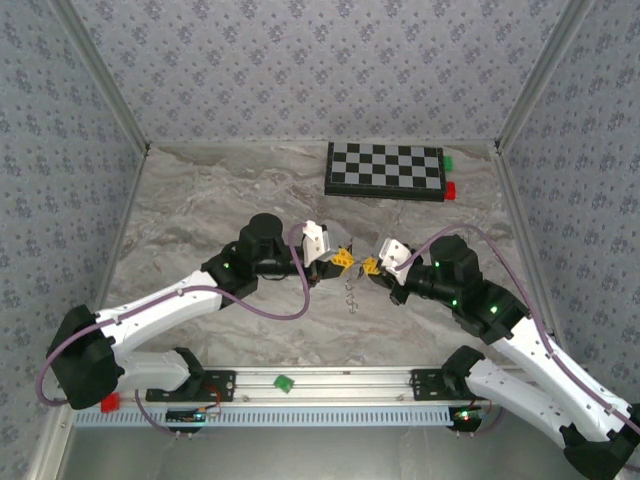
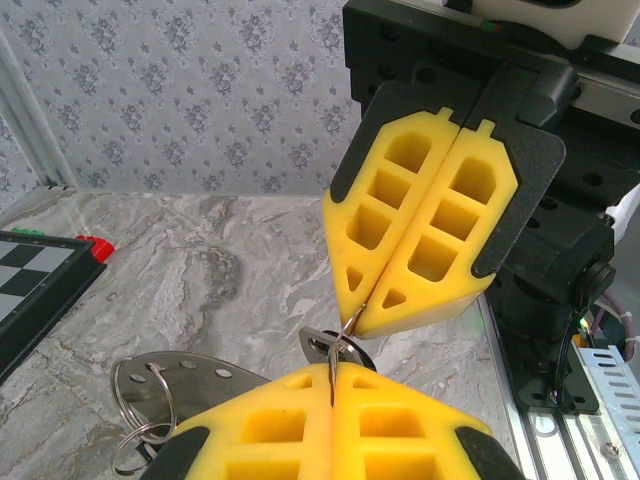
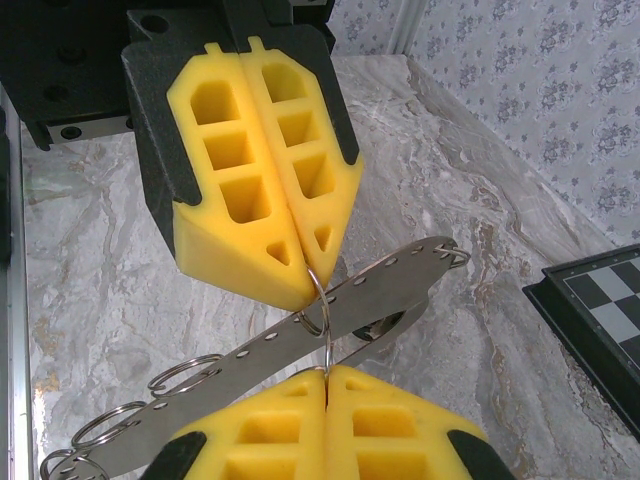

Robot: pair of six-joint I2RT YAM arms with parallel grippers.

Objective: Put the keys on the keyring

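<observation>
Where the two arms meet over the middle of the marbled surface (image 1: 220, 200), the left tool (image 1: 343, 258) and the right tool (image 1: 371, 266) point tip to tip, almost touching. Both are clenched, their yellow faces pressed flat together. Each nips the thin wire of the keyring (image 3: 326, 320) in its seam, so the wire runs from the tips of one tool straight into the tips of the other.

From the left wrist I can make out one of the keys (image 2: 322, 346), a small silver piece with a dark bit beside it, sitting on that wire right between the two sets of tips. From above, a little silver cluster dangles just under the meeting point, too small to sort out.

A long flat metal strip (image 3: 385, 288) with a row of holes crosses just behind the keyring, and several loose rings (image 3: 186, 372) gather at its lower end. Whether it hangs or rests on the surface I cannot tell.

Far back lies a chessboard (image 1: 385, 170). A green block (image 1: 284, 381) sits on the rail between the arm bases.
</observation>
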